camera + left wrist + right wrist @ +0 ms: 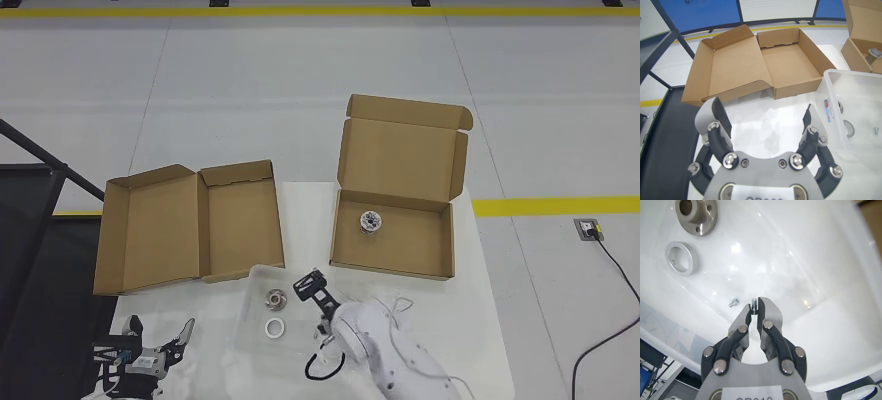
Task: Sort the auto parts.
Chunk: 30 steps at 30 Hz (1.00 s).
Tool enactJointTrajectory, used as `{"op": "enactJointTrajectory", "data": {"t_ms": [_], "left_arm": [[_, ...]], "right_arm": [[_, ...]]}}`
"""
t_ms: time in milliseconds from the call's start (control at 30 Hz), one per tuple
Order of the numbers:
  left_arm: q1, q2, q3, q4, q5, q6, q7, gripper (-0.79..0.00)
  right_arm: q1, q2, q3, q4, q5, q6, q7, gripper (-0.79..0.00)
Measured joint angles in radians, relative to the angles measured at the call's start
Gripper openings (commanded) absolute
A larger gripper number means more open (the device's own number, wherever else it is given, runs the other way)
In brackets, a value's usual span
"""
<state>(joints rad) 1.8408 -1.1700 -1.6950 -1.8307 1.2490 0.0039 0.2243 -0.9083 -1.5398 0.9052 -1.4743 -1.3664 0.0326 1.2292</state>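
Two tools work the near edge of the white tabletop (480,290). The left tool (762,106) hangs over bare surface just beside a clear bin (829,91), its fingers spread wide with nothing between them. The right tool (755,309) is down inside that bin, pinched shut on a small bolt (754,302) whose threaded end pokes past the tips. From above, the right arm hides much of the bin's near right side. Inside the bin lie four parts, counting the gripped one: that bolt, a second bolt (734,302) loose just beside it, one plain metal ring (682,258), and one flanged hub (696,215), which the right wrist view's edge cuts off. Beyond the bin stand two open cardboard boxes with lids folded back, the left box (190,228) and the right box (395,215). The right one holds one round metal part (371,221), too small to make out from above and half hidden by the box wall in the left wrist view. Farther off, the floor is pale grey with yellow lines (320,11); blue panels and a white pegboard stand behind.
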Motion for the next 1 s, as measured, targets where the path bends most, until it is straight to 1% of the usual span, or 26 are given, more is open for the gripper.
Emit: {"op": "enactJointTrajectory", "data": {"t_ms": [100, 167, 233, 300, 433, 567, 767, 867, 1000], "left_arm": [[0.0, 0.0, 0.0, 0.0, 0.0, 0.0, 0.0, 0.0], [0.0, 0.0, 0.0, 0.0, 0.0, 0.0, 0.0, 0.0], [0.0, 0.0, 0.0, 0.0, 0.0, 0.0, 0.0, 0.0], [0.0, 0.0, 0.0, 0.0, 0.0, 0.0, 0.0, 0.0], [0.0, 0.0, 0.0, 0.0, 0.0, 0.0, 0.0, 0.0], [0.0, 0.0, 0.0, 0.0, 0.0, 0.0, 0.0, 0.0], [0.0, 0.0, 0.0, 0.0, 0.0, 0.0, 0.0, 0.0], [0.0, 0.0, 0.0, 0.0, 0.0, 0.0, 0.0, 0.0], [0.0, 0.0, 0.0, 0.0, 0.0, 0.0, 0.0, 0.0]], "right_arm": [[-0.029, 0.014, 0.036, -0.118, -0.055, -0.018, -0.016, -0.785], [-0.046, 0.022, 0.064, -0.193, -0.099, -0.032, -0.055, -0.785], [-0.055, 0.028, 0.091, -0.229, -0.129, -0.04, -0.102, -0.785], [-0.05, 0.032, 0.126, -0.23, -0.145, -0.037, -0.156, -0.785], [0.002, 0.032, 0.173, -0.139, -0.143, -0.032, -0.236, -0.785], [0.084, 0.024, 0.198, 0.028, -0.107, -0.004, -0.289, -0.785], [0.171, 0.013, 0.212, 0.259, -0.084, 0.043, -0.345, -0.785], [0.185, 0.01, 0.213, 0.319, -0.074, 0.046, -0.36, -0.785], [0.193, 0.011, 0.214, 0.362, -0.1, 0.056, -0.366, -0.785]]}}
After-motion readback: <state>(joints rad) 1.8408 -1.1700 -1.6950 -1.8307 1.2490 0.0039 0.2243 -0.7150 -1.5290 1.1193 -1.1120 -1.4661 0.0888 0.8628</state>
